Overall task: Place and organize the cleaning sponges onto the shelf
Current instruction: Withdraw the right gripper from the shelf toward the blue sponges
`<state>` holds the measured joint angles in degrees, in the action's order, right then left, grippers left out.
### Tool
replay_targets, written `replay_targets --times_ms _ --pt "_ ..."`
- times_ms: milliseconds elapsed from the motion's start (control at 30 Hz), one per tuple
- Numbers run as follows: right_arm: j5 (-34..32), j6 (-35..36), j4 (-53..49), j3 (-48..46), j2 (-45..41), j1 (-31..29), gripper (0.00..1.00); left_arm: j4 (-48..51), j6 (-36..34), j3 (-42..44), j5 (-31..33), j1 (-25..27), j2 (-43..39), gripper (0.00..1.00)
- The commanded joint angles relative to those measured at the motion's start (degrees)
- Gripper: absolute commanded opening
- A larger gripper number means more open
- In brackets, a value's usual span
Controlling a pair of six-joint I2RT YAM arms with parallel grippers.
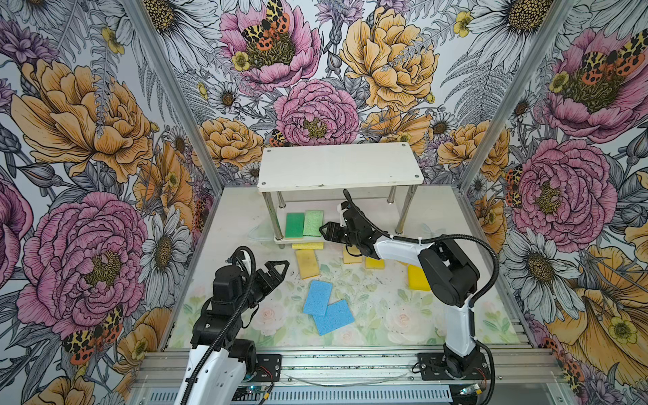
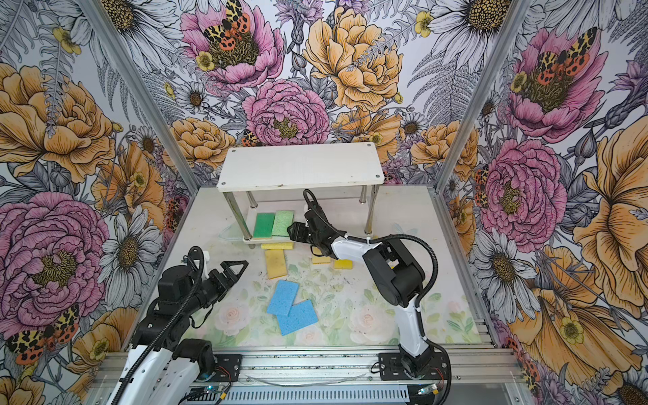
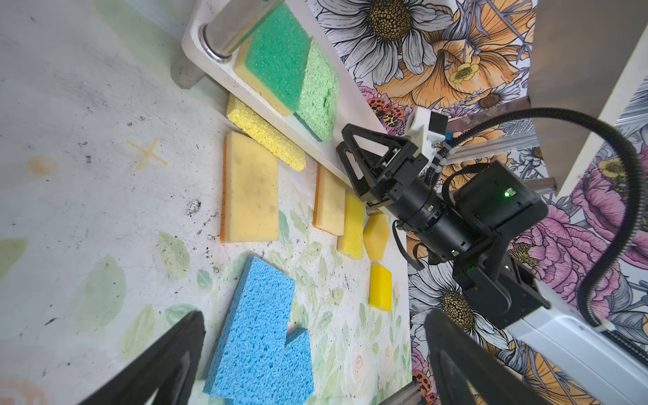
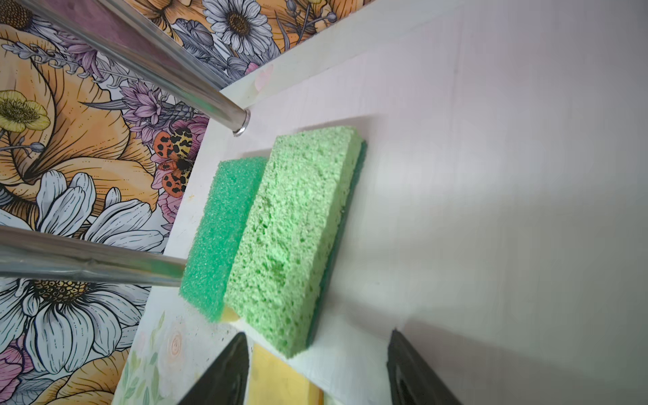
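Observation:
The white shelf stands at the back. Its lower board holds a dark green sponge and a light green sponge side by side at its left end. My right gripper is open and empty at that board's front edge, just before the light green sponge. Two blue sponges overlap on the table. Several yellow sponges lie in front of the shelf. My left gripper hovers open and empty left of them.
The shelf's metal posts stand close to the green sponges. One yellow sponge lies against the lower board's front edge; another is partly hidden by the right arm. Flowered walls enclose the table on three sides.

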<state>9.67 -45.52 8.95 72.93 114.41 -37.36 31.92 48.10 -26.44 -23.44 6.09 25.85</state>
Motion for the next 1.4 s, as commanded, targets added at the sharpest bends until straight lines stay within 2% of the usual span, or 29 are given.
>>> replay_targets --times_ms 0,267,400,733,967,1133,1233,1367 --pt "-3.6 -1.6 1.9 -5.3 -6.8 -1.5 0.64 -2.0 2.1 2.5 -2.5 0.2 -1.4 0.99" --pt "-8.1 -3.0 -1.5 -17.9 -18.9 -7.7 0.64 -3.5 3.9 4.2 -3.7 4.0 -2.2 0.99" --pt "-9.7 -1.9 -11.4 -19.3 -25.3 -12.0 0.64 -3.6 4.3 4.0 -5.1 4.9 -1.9 0.99" --pt "-1.9 -1.9 -22.0 -24.7 -38.2 -12.8 0.63 -3.6 5.2 4.0 -5.7 8.9 2.5 0.99" --pt "2.4 -1.3 -22.7 -29.0 -39.3 -13.1 0.63 -3.7 6.5 4.8 2.9 18.4 4.2 0.98" --pt "2.9 0.2 -22.6 -30.2 -37.8 -12.7 0.62 -2.1 6.4 4.7 10.8 24.2 9.1 0.88" --pt "4.0 1.3 -22.7 -30.1 -36.8 -12.1 0.62 -1.3 4.5 2.1 14.2 26.1 14.9 0.88" --pt "6.7 2.6 -22.7 -29.6 -35.8 -10.4 0.62 -0.9 0.9 -1.3 14.3 26.1 21.2 0.87"
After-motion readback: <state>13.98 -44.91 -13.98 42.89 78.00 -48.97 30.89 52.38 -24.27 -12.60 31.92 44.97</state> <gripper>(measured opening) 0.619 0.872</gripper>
